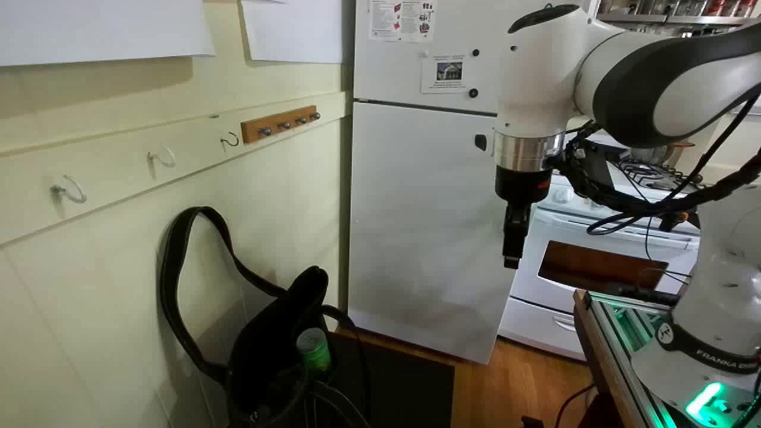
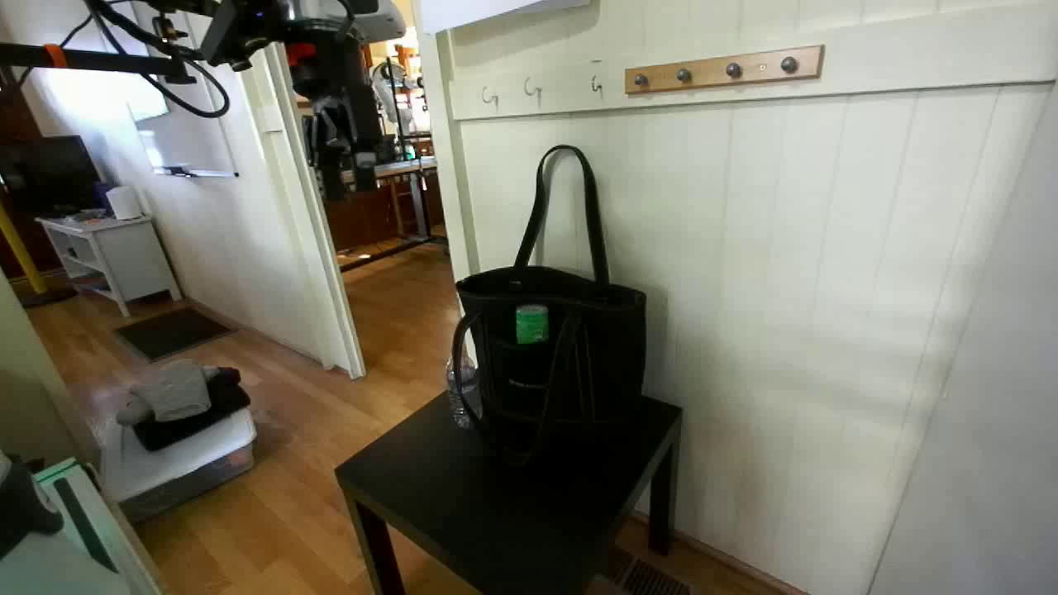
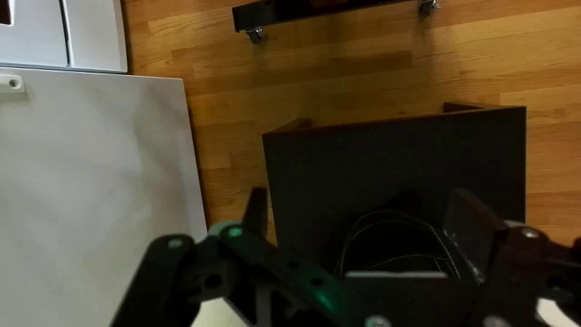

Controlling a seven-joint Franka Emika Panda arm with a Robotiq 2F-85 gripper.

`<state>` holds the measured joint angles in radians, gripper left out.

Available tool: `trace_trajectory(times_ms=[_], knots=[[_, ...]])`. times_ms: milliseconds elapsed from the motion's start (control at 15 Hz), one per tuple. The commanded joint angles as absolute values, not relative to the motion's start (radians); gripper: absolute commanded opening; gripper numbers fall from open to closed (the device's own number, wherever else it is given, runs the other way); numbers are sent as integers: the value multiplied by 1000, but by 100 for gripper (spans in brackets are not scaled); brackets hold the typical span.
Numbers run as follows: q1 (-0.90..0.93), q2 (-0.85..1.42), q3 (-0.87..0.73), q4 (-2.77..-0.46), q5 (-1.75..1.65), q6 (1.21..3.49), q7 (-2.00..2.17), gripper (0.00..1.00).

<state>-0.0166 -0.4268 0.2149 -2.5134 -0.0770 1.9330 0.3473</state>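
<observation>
Gripper (image 3: 361, 209) stands spread, holding nothing. Low lateral travel could hook the raised strap (image 2: 593, 215) and topple the black bag (image 2: 537, 364).

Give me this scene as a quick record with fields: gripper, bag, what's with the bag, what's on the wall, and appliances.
Gripper: open, pointing down in mid-air, holding nothing
Bag: black tote, on a black table, one strap raised by the wall
With the bag: green container tucked into its front; clear bottle at its side
On the wall: wooden rail with four knobs, in line with three single hooks
Appliances: white fridge, next to a white stove
</observation>
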Motion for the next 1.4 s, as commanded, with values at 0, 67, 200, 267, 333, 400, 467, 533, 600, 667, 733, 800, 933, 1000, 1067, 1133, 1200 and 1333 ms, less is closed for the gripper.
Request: trace_trajectory(times_ms=[0,67,200,267,333,400,467,533,600,667,733,800,933,1000,1067,1133,1200,1333], knots=[[5,-425,195,-2512,-85,1931,354,100],[5,-425,195,-2512,-85,1931,354,100],[5,-425,195,-2512,-85,1931,354,100],[5,-425,195,-2512,-85,1931,354,100],[5,-425,195,-2512,-85,1931,354,100],[5,-425,195,-2512,-85,1931,354,100],[5,-425,195,-2512,-85,1931,354,100],[2,-394,184,-2505,-81,1944,342,100],[-5,-368,178,-2506,-91,1988,342,100],[-3,-352,168,-2507,-95,2022,319,100],[-4,-329,161,-2507,-110,2071,297,100],[-3,-301,151,-2508,-131,2136,258,100],[-6,-233,134,-2497,-164,2251,208,100],[-5,-197,125,-2487,-174,2297,185,100],[-5,-153,119,-2473,-192,2342,161,100],[-2,-116,112,-2460,-198,2377,135,100],[-1,-70,105,-2442,-206,2419,112,100],[5,8,92,-2401,-192,2483,59,100]])
